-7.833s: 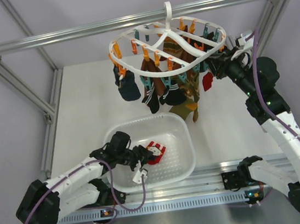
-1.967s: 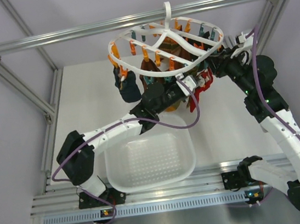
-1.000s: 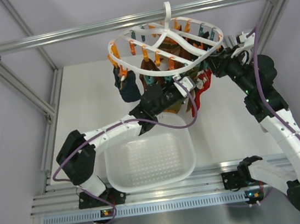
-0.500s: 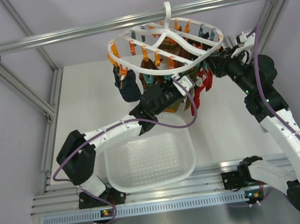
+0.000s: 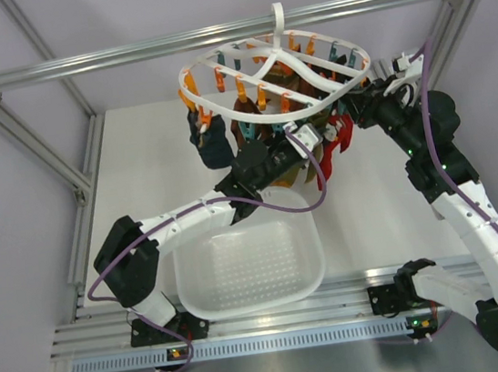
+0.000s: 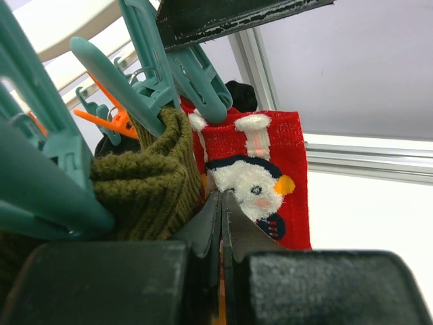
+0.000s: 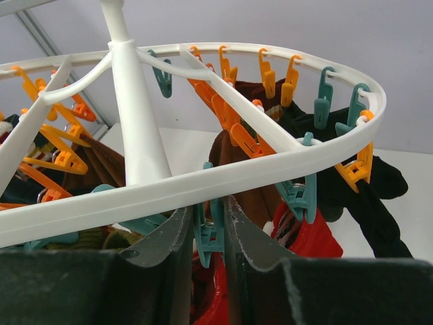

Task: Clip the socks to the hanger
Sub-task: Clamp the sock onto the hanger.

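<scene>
Right end effector pinching teal clip; left end effector beside red sock

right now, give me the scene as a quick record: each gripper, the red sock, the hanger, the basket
left gripper: shut, fingertips against the red sock; whether it pinches the edge cannot be told
right gripper: shut on a teal clip under the hanger ring
red sock: upright beside the teal clips, white-faced patch toward the left wrist camera
hanger: hooked on the top bar, a dark sock among those clipped
basket: no socks seen inside
</scene>
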Controlling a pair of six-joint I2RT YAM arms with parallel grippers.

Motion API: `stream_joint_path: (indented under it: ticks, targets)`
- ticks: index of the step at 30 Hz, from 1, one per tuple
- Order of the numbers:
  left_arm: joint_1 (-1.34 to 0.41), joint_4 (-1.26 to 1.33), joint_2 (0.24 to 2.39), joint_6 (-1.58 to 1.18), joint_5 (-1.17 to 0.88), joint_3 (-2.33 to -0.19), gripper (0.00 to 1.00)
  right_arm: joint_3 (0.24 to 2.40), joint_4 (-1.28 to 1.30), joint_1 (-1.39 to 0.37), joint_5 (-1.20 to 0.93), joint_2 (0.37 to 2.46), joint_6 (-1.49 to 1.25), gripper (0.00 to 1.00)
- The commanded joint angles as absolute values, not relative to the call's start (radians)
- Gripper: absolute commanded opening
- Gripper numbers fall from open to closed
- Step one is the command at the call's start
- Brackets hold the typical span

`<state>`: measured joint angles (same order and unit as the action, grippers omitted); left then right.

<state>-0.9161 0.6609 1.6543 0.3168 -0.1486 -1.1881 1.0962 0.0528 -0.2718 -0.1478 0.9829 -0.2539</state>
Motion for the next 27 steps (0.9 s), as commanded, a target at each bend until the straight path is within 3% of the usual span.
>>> stream_joint_path:
  ticks: [1,24,25,27]
  targets:
    - [-0.893,0.778,1.614,0.258,-0.106,-1.244,0.00,1.117,0.021,-0.272,-0.147,1.020,-0.265,0.00]
    - [-0.896,0.847,1.657,0.259,-0.101,-1.321,0.00,1.134,0.020,-0.259,-0.184,1.038,-0.337,0.00]
    - [-0.894,0.847,1.657,0.261,-0.100,-1.321,0.00,1.137,0.023,-0.258,-0.184,1.039,-0.337,0.03]
    - [-0.894,0.844,1.657,0.264,-0.101,-1.315,0.00,1.140,0.025,-0.256,-0.184,1.039,-0.339,0.18]
